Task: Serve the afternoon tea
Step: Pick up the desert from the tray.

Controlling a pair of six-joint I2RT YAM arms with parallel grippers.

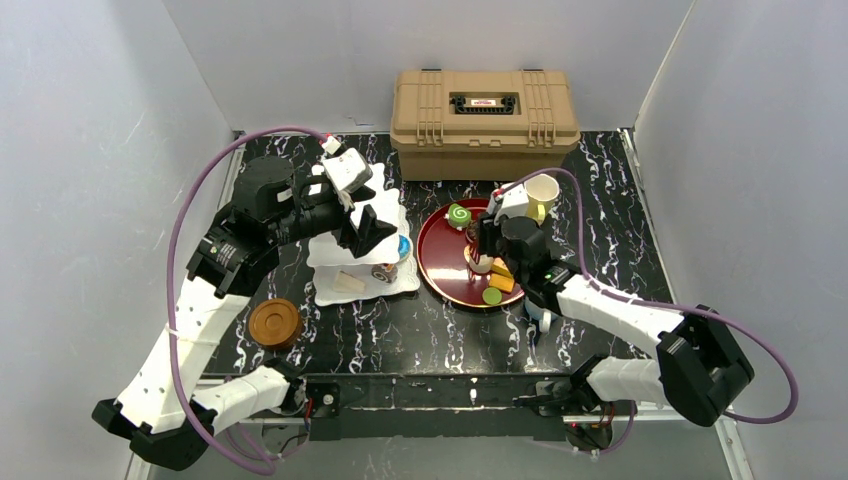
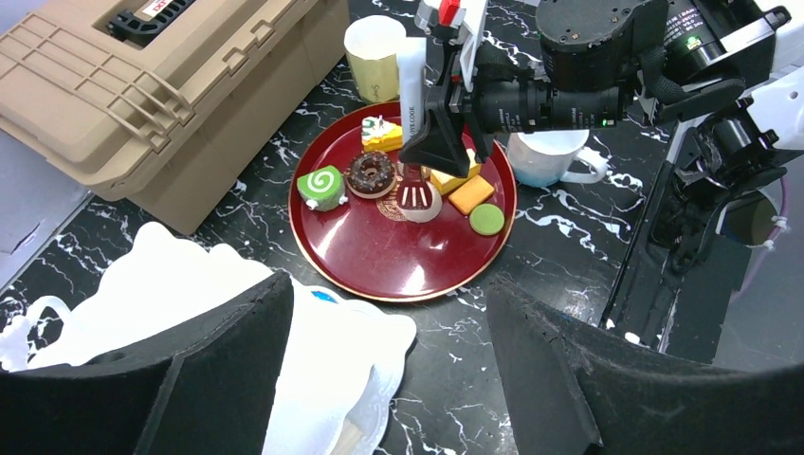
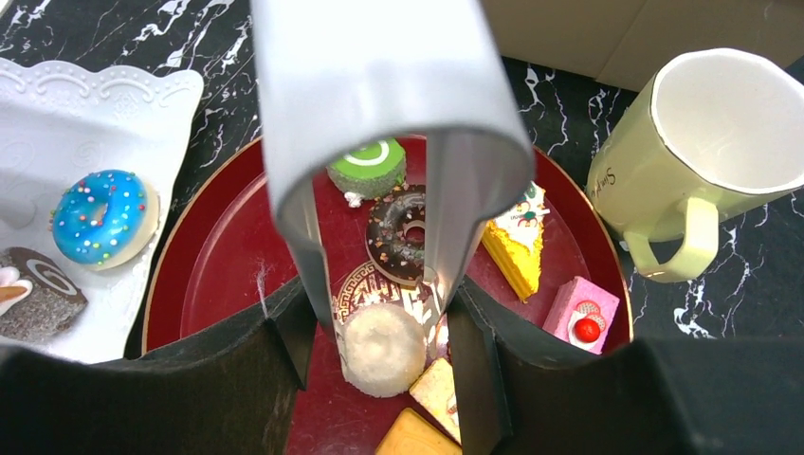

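My right gripper [image 3: 379, 351] is shut on silver tongs [image 3: 379, 95], whose two blades stand on either side of a white sugared round cake [image 3: 384, 349] on the dark red tray [image 3: 218, 284]. Around it on the tray lie a chocolate donut [image 3: 403, 237], green roll [image 3: 368, 169], yellow cake [image 3: 517, 242] and pink cake [image 3: 581, 315]. The white tiered stand [image 1: 340, 285] holds a blue donut [image 3: 101, 215] and a brown roll [image 3: 38, 294]. My left gripper [image 2: 389, 370] hovers open over the stand's edge [image 2: 313, 379], holding nothing.
A cream-yellow mug [image 1: 543, 190] stands behind the tray. A white mug [image 2: 545, 156] sits by my right arm. A brown coaster [image 1: 275, 322] lies front left of the stand. The tan case [image 1: 485, 110] fills the back of the table.
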